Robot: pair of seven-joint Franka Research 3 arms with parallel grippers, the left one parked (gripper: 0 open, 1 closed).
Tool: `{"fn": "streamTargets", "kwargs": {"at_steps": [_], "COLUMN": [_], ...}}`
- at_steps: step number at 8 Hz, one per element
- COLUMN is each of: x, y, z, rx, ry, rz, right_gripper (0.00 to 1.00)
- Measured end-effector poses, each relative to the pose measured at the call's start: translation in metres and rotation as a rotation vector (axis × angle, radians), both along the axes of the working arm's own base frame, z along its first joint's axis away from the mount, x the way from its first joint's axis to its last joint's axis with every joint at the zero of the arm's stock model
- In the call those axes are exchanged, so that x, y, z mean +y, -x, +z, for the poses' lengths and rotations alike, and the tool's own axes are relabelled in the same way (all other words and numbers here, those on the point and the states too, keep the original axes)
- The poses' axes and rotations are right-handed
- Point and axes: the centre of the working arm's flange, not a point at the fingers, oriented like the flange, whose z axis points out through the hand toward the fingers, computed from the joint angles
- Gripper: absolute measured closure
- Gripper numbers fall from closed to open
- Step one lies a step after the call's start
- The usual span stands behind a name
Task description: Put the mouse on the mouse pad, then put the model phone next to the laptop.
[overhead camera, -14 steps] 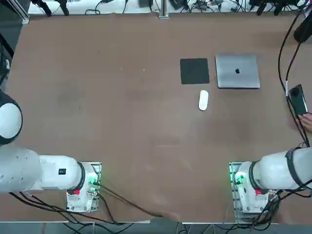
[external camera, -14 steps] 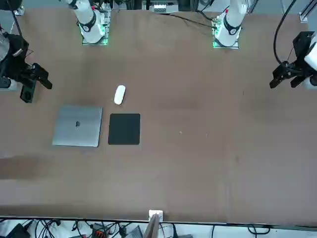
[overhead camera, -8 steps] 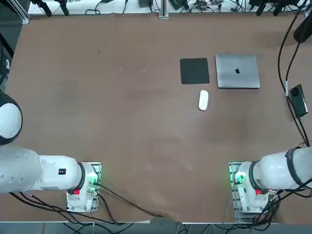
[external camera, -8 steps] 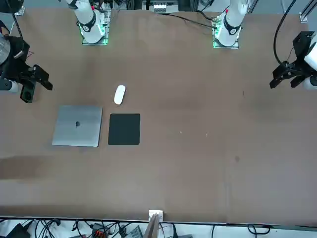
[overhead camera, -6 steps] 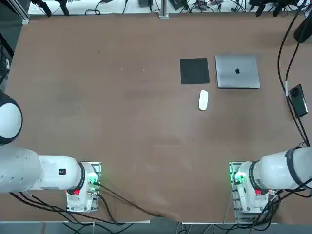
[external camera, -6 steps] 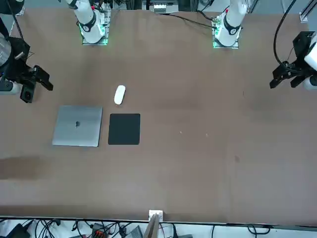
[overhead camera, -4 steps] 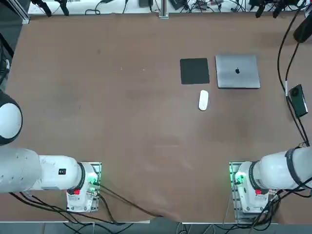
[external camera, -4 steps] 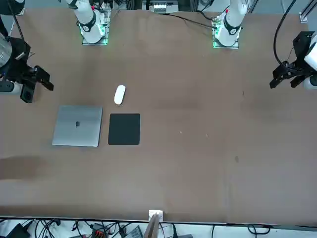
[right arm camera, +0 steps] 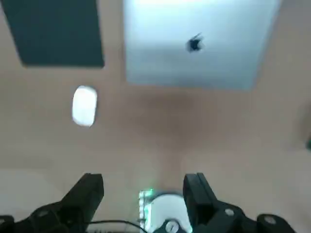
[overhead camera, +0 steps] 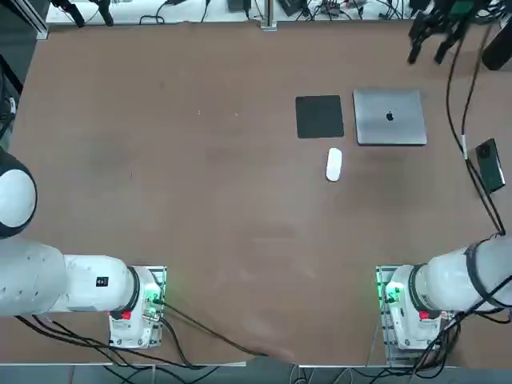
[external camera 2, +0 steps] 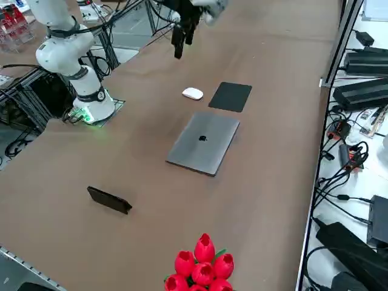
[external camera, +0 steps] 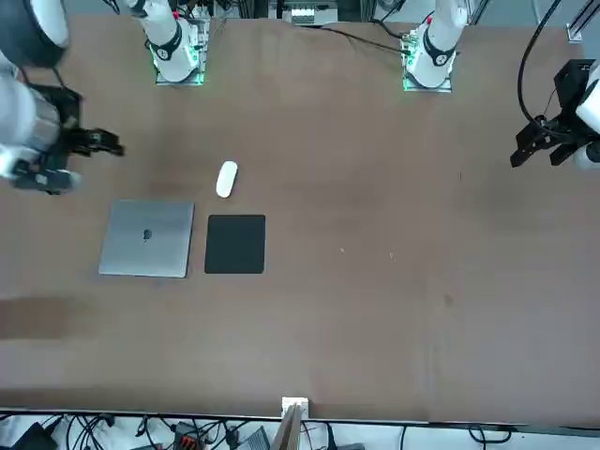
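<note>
The mouse (overhead camera: 334, 164) lies on the bare counter (overhead camera: 240, 224), just beside the mouse pad (overhead camera: 319, 117), on the pad's robot-facing side. To the right of the pad is the laptop (overhead camera: 390, 117); farther right, apart from it, lies the model phone (overhead camera: 490, 165). The right end effector (right arm camera: 144, 182) is raised above the counter, its fingers spread and nothing between them. The step in hand is judged to be the approach to the mouse; the next move calls for centring over its narrow sides, descending, then closing gently, since the glossy shell could slip.
</note>
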Motion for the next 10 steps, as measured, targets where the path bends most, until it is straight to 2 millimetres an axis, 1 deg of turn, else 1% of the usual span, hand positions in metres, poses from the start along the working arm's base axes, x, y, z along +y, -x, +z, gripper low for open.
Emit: {"fn": "streamTargets", "kwargs": {"at_steps": [2, 3, 4, 5, 7, 8, 10], "x": [0.077, 0.108, 0.129, 0.139, 0.141, 0.143, 0.14], "y": [-0.001, 0.0, 0.006, 0.014, 0.041, 0.058, 0.091], "z": [-0.061, -0.088, -0.112, -0.131, -0.166, -0.187, -0.239], "rx": [0.101, 0.091, 0.063, 0.03, -0.041, -0.073, -0.143], "ry": [-0.012, -0.006, -0.013, -0.015, 0.006, 0.019, 0.036], "rz": [0.009, -0.016, -0.068, -0.143, -0.262, -0.303, -0.353], "right_gripper": [0.0, 0.0, 0.0, 0.0, 0.0, 0.0, 0.0]}}
